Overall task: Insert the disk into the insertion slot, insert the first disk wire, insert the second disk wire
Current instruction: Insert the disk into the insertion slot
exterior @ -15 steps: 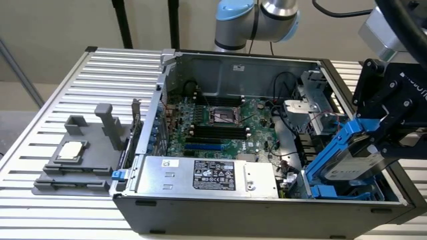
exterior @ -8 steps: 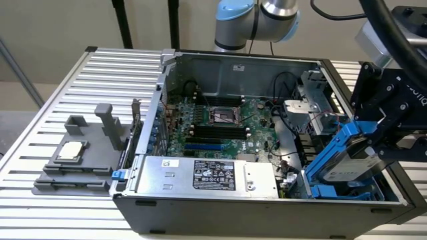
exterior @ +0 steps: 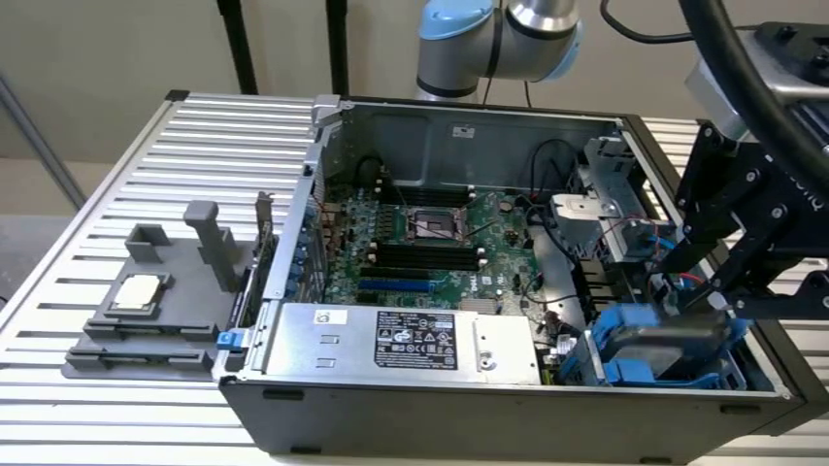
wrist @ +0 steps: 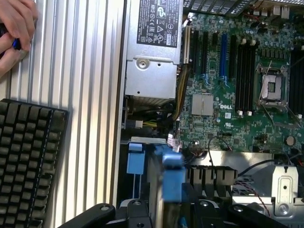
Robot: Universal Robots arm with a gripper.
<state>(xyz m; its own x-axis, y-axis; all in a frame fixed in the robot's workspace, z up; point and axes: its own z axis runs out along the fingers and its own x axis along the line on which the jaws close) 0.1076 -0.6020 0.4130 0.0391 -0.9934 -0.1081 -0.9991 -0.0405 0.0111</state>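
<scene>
The disk (exterior: 667, 338) is a dark grey drive in a bright blue carrier. It is tilted just above the insertion slot (exterior: 585, 361), the drive cage with blue latches at the case's corner nearest the exterior view's right. My gripper (exterior: 716, 303) is part open and has let go of the disk. In the wrist view the disk (wrist: 171, 178) is seen edge-on, between my gripper (wrist: 172, 211) and the cage, where a blue latch (wrist: 135, 163) shows. I cannot tell whether the disk's lower edge touches the cage.
A silver power-supply box (exterior: 402, 340) lies beside the cage, with the green motherboard (exterior: 428, 243) behind it. Loose wires (exterior: 642, 238) hang near the cage. A grey fixture (exterior: 143, 311) sits outside the case. A keyboard (wrist: 28, 161) and a person's hand (wrist: 14, 28) are on the slatted table.
</scene>
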